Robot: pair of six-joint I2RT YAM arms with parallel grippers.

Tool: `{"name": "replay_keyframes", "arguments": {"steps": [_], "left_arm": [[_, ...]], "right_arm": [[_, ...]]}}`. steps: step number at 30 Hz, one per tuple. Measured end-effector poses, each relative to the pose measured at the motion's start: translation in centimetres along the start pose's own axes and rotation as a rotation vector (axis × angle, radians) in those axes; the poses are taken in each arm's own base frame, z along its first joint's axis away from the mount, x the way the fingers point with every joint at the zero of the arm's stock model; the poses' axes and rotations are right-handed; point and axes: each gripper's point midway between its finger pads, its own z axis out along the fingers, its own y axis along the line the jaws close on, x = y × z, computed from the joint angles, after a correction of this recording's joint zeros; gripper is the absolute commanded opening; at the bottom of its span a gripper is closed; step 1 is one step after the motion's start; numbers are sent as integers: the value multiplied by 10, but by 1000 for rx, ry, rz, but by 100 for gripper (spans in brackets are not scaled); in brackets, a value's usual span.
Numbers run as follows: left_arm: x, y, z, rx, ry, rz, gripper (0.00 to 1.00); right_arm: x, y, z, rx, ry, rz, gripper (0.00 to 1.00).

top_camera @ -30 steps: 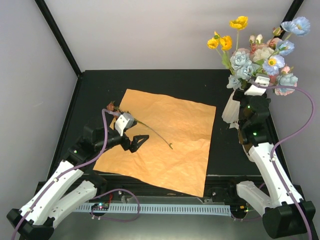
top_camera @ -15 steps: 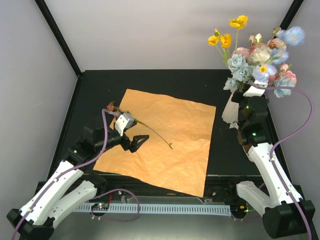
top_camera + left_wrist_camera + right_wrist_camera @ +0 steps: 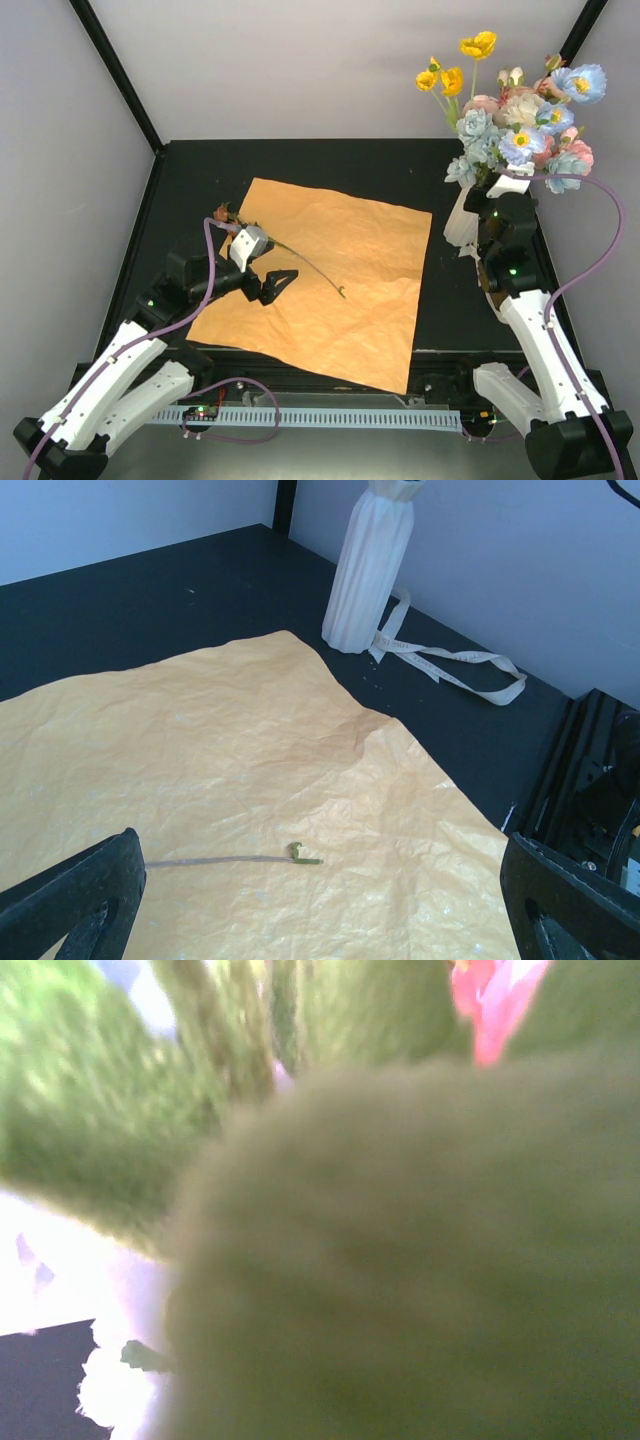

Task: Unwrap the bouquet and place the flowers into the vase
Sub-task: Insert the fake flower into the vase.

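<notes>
From the top view, most of the flowers (image 3: 515, 120) stand bunched above the vase (image 3: 462, 222) at the worktop's (image 3: 200, 170) far right. The right arm (image 3: 510, 250) reaches in at the vase's mouth, and its jaws are buried in foliage, so I cannot tell how they stand. The orange paper (image 3: 340, 300) lies flat mid-worktop, with 1 stray stem (image 3: 310, 265) on it. The left arm (image 3: 190, 280) hovers just beside that stem. In the left wrist view, the jaws are wide apart and empty over the crinkled paper (image 3: 250, 740), with the thin stem end (image 3: 240, 859) between them. The ribbed vase (image 3: 370, 570) is well apart, and the cream ribbon (image 3: 450, 663) lies loose at its foot. The right wrist view is only blurred green leaves (image 3: 400, 1260) and a pink bloom (image 3: 490, 1000). I judge the stem light, bendy and flat against slippery paper, so I'd pinch it mid-length from above and watch that I don't catch the sheet. The slim vase looks top-heavy.
</notes>
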Motion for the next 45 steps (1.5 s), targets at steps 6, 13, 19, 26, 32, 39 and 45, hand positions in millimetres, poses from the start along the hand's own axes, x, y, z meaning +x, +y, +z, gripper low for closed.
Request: {"name": "replay_keyframes", "arguments": {"steps": [6, 13, 19, 26, 32, 39, 45], "left_arm": [[0, 0, 0, 0, 0, 0, 99], [0, 0, 0, 0, 0, 0, 99], [0, 0, 0, 0, 0, 0, 99], [-1, -1, -1, 0, -6, 3, 99], [-1, -1, -2, 1, -7, 3, 99], [-1, -1, -2, 1, -7, 3, 99], [-1, -1, -2, 1, -8, 4, 99]], "right_arm": [[-18, -4, -8, 10, -23, -4, 23], [-29, -9, -16, 18, -25, -21, 23], [-51, -10, -27, 6, -65, -3, 17], [-61, -11, -34, -7, -92, 4, 1], [-56, -10, -30, -5, -78, -2, 1], [-20, -10, -19, 15, 8, -39, 1], [-7, -12, -17, 29, 47, -57, 1]]}}
